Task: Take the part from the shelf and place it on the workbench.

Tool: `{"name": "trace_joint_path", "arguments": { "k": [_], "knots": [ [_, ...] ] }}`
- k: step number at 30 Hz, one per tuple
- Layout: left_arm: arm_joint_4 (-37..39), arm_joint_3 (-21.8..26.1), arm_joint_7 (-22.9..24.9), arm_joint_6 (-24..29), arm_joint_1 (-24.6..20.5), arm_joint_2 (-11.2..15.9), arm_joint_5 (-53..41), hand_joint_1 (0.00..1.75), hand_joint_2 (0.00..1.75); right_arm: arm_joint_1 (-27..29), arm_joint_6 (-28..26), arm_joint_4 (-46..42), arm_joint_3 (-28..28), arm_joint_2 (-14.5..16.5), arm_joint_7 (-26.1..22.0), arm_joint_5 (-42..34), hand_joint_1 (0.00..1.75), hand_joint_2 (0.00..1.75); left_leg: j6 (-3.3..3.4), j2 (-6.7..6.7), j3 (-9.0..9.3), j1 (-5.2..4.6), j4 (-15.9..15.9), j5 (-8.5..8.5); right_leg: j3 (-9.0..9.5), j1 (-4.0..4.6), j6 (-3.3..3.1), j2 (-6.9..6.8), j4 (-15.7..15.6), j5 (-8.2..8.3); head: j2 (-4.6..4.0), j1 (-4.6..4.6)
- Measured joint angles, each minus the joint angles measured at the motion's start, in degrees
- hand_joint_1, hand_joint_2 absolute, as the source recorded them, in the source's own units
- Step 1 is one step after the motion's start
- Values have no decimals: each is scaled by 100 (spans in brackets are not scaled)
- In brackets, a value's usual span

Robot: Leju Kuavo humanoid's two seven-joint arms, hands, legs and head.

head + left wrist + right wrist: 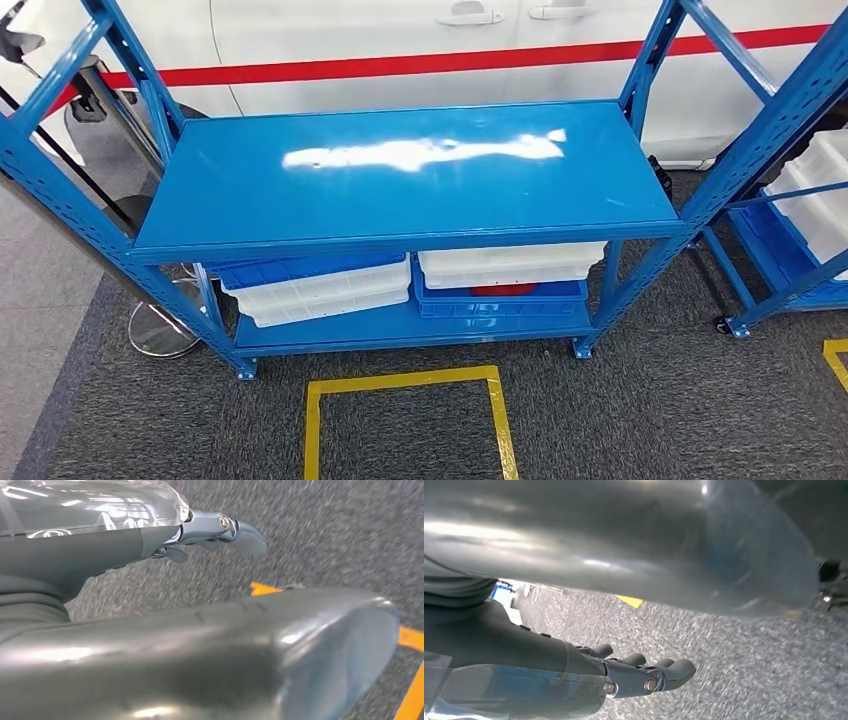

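Observation:
A blue metal shelf (400, 180) stands in front of me, its top board bare and glossy. On its lower board a blue crate (500, 300) holds something red (503, 290), mostly hidden under a white bin (510, 265); I cannot tell what it is. My left hand (215, 527) hangs over grey carpet with its fingers stretched out and nothing in it. My right hand (644, 672) also hangs over the carpet, fingers loosely apart and holding nothing.
White bins under a blue crate (315, 285) sit on the lower board at the left. A second blue rack with white bins (815, 195) stands at the right. A yellow taped square (405, 420) marks the carpet before the shelf. A white car body (450, 50) is behind.

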Motion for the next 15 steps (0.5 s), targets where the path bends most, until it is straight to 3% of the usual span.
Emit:
{"name": "trace_joint_path", "arguments": {
  "k": [11,13,15],
  "knots": [
    [0,-43,-10,-1,-22,26,0,0,0,-15,-35,-2,-44,16,14,17,0,0,211,2,90,-37,-76,-69,124,-64,220,-3,-117,-37,0,0],
    [0,-44,-9,-1,-23,26,1,0,0,-20,-44,-4,-49,17,14,27,0,0,261,10,154,-11,-151,-50,-34,-63,237,-8,258,-234,0,1],
    [0,-44,-8,-1,-22,26,3,0,0,-18,-45,-4,-52,17,14,32,0,0,280,16,176,-16,-166,-55,-339,-60,229,-11,822,-495,0,0]
  ]
}}
